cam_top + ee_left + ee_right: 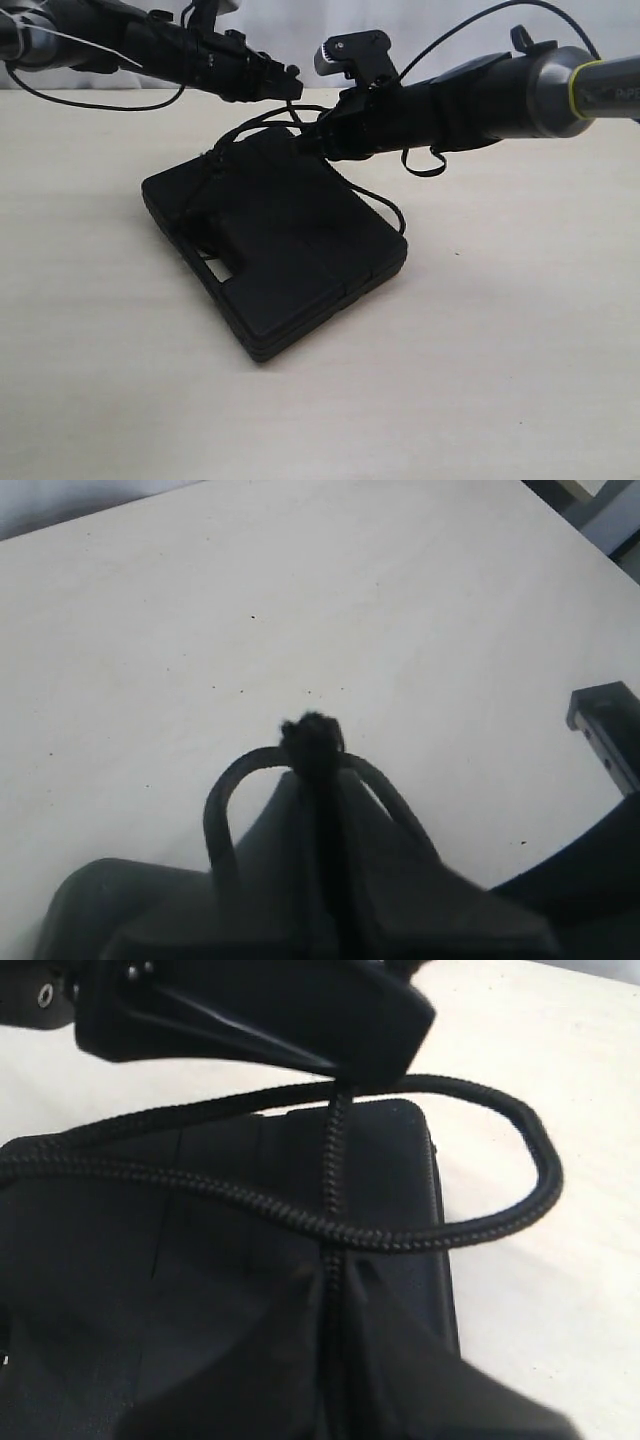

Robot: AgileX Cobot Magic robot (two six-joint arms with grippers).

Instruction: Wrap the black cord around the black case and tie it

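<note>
The black case (280,250) lies flat on the table with its handle slot toward the front left. The black cord (205,185) crosses the case's left part and rises in loops to both grippers above the case's far edge. My left gripper (291,87) is shut on the cord, and the cord's knotted tip (312,734) sticks out past the closed fingertips (300,810). Just below it, my right gripper (304,142) is shut on a taut strand of the cord (335,1170) that runs up to the left gripper (250,1010). A slack loop (540,1170) hangs over the case (200,1260).
Both arms meet over the back of the case, their thicker smooth cables (425,165) hanging beside them. A further stretch of cord (388,203) lies on the light table (500,350) by the case's right edge.
</note>
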